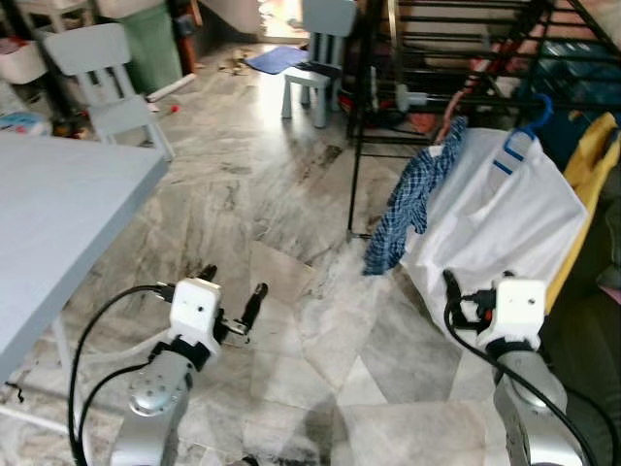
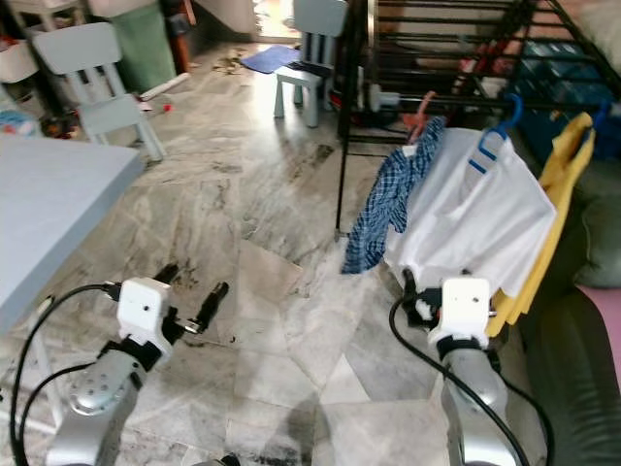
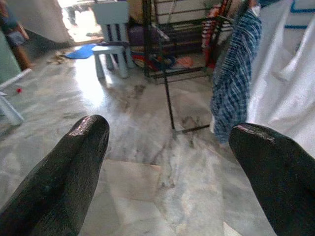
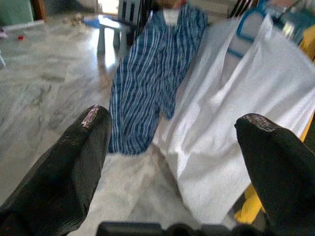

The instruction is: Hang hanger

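Observation:
A blue hanger (image 1: 529, 124) carries a white shirt (image 1: 505, 214) and hooks over a bar of the black drying rack (image 1: 437, 102) at the right. A blue plaid shirt (image 1: 408, 199) hangs beside it on the left, and a yellow garment (image 1: 592, 165) on the right. My right gripper (image 4: 172, 125) is open and empty, low in front of the white shirt's lower half and apart from it. Over the marble floor to the left, my left gripper (image 1: 233, 289) is also open with nothing between its fingers.
A grey table (image 1: 58, 214) fills the left side. Two small grey chairs (image 1: 102, 83) (image 1: 320, 58) and a green bin (image 1: 155, 44) stand further back. A dark sofa (image 2: 582, 369) lies at the right edge. Marble floor (image 1: 291, 194) stretches between table and rack.

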### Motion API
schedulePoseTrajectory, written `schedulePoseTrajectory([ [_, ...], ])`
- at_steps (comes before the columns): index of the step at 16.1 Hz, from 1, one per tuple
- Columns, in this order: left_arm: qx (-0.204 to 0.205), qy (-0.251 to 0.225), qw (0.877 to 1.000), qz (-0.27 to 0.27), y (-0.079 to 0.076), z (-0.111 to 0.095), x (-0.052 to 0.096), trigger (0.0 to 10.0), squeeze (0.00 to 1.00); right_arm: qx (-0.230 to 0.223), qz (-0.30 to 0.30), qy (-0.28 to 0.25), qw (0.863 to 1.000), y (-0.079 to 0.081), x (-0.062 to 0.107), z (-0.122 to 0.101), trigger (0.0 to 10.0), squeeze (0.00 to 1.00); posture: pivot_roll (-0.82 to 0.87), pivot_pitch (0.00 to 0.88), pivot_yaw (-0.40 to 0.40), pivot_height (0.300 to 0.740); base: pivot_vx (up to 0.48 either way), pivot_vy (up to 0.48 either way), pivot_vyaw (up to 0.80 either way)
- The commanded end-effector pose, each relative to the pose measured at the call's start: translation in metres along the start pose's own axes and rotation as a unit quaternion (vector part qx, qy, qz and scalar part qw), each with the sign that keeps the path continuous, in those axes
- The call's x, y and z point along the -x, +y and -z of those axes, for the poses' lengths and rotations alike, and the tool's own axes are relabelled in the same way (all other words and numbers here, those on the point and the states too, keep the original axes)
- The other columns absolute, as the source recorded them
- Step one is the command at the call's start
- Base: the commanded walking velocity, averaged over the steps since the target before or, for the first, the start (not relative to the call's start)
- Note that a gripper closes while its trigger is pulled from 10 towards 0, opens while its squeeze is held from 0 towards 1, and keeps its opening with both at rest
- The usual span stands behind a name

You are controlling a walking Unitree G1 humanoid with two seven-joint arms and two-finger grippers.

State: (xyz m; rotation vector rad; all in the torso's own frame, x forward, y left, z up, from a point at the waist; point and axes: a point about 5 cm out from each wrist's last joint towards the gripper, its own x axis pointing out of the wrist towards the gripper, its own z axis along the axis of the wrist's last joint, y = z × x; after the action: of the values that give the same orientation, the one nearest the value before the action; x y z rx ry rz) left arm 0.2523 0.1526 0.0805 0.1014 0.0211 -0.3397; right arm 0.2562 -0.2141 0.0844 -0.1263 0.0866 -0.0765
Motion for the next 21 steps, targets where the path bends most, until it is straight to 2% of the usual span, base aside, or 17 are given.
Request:
schedulePoseTrajectory([
  [1, -0.016, -0.008, 1.000, -0.005, -0.009, 0.003, 0.002, 10.0, 0.00, 0.007, 0.001, -0.009, 1.000, 0.001, 0.005, -0.005, 10.0, 0.00, -0.10, 0.052, 0.044, 0.740, 0.000, 0.000, 0.00],
  [2, -0.011, -0.010, 1.000, -0.028, -0.015, 0.006, 0.002, 10.0, 0.00, 0.012, 0.015, -0.001, 1.000, 0.000, 0.012, -0.003, 10.0, 0.00, -0.11, 0.052, 0.048, 0.740, 0.000, 0.000, 0.00],
  [4, -0.006, 0.001, 0.997, -0.075, -0.015, 0.010, 0.007, 10.0, 0.00, 0.006, 0.024, 0.000, 1.000, 0.002, 0.023, -0.003, 10.0, 0.00, -0.12, 0.054, 0.059, 0.740, 0.000, 0.000, 0.00],
  [6, -0.005, 0.000, 0.996, -0.086, -0.015, 0.010, 0.010, 10.0, 0.00, 0.018, 0.018, -0.014, 1.000, 0.004, 0.026, -0.008, 10.0, 0.00, -0.11, 0.049, 0.055, 0.740, 0.000, 0.000, 0.00],
  [9, -0.018, -0.003, 0.996, -0.082, -0.013, 0.010, 0.009, 10.0, 0.00, 0.018, 0.016, -0.016, 1.000, 0.005, 0.021, -0.014, 10.0, 0.00, -0.11, 0.048, 0.051, 0.740, 0.000, 0.000, 0.00],
  [11, -0.044, -0.015, 0.998, -0.050, -0.009, 0.004, 0.003, 10.0, 0.00, 0.017, 0.022, -0.020, 0.999, 0.004, 0.016, -0.021, 10.0, 0.00, -0.11, 0.049, 0.035, 0.740, 0.000, 0.000, 0.00],
  [14, -0.059, -0.013, 0.998, -0.026, 0.007, -0.002, 0.006, 10.0, 0.00, 0.015, 0.024, -0.023, 0.999, 0.002, 0.015, -0.024, 10.0, 0.00, -0.11, 0.050, 0.039, 0.740, 0.000, 0.000, 0.00],
  [15, -0.076, -0.016, 0.997, -0.026, 0.007, -0.002, 0.006, 10.0, 0.00, 0.014, 0.028, -0.019, 0.999, 0.001, 0.016, -0.024, 10.0, 0.00, -0.11, 0.050, 0.045, 0.740, 0.000, 0.000, 0.00],
  [17, -0.068, -0.017, 0.997, -0.039, -0.002, 0.004, 0.002, 10.0, 0.00, 0.015, 0.043, -0.017, 0.999, 0.001, 0.015, -0.025, 10.0, 0.00, -0.12, 0.047, 0.057, 0.740, 0.000, 0.000, 0.00],
  [21, -0.066, -0.017, 0.997, -0.041, -0.003, 0.005, 0.002, 10.0, 0.00, 0.017, 0.044, -0.018, 0.999, 0.001, 0.015, -0.025, 10.0, 0.00, -0.12, 0.047, 0.057, 0.740, 0.000, 0.000, 0.00],
])
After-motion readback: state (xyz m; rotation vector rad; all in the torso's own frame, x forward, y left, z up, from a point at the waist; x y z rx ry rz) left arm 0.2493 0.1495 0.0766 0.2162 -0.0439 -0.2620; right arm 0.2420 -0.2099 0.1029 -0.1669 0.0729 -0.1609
